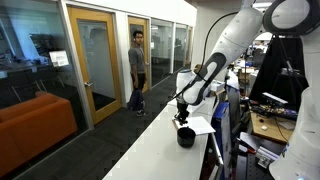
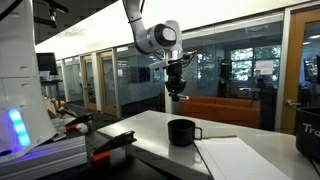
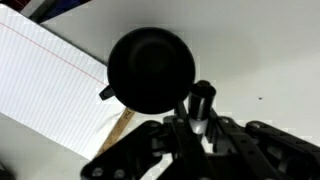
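Marker (image 3: 203, 100) pinched upright between the fingers (image 3: 186, 125) hangs above the black mug (image 3: 150, 68), whose inside looks uniformly dark.

Tool (image 2: 176, 91) (gripping marker (image 2: 177, 98)) above mug (image 2: 182, 131).

The arm (image 1: 232, 42) is bent over and stretched downward. The gripper (image 2: 177, 90) is pointed straight down and held in the air, with the jaws drawn nearly together.

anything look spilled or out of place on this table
nothing stands out: the black mug stands upright on the white table, lined paper flat beside it, gripper above holding a dark cylinder
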Controlling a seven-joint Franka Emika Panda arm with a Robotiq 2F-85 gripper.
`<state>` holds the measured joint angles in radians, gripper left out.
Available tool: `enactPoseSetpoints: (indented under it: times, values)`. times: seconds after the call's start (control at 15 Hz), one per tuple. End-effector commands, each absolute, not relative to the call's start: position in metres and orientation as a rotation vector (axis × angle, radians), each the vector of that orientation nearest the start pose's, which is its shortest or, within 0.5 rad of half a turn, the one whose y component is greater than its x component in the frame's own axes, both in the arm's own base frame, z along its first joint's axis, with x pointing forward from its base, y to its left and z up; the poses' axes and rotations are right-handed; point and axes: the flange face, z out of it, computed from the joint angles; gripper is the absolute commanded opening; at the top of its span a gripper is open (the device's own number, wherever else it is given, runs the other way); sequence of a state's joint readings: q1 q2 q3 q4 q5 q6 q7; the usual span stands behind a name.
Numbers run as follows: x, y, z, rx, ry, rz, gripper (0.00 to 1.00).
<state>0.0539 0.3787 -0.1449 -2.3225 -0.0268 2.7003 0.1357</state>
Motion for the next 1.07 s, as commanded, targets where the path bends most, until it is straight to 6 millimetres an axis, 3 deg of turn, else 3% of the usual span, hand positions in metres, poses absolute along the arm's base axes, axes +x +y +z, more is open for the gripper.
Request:
enactPoseSetpoints:
  times: [0.0,0.27,0.47,0.73,1.0]
  values:
    - [0.496,-0.020,0.190,-3.165,0.130,-0.006,0.05]
    - [0.463,0.021,0.162,-3.128,-0.107,0.053,0.05]
    - [0.446,0.033,0.135,-3.104,-0.230,0.092,0.05]
    - [0.451,0.039,0.098,-3.085,-0.313,0.136,0.05]
    - [0.471,0.043,0.071,-3.090,-0.329,0.159,0.05]
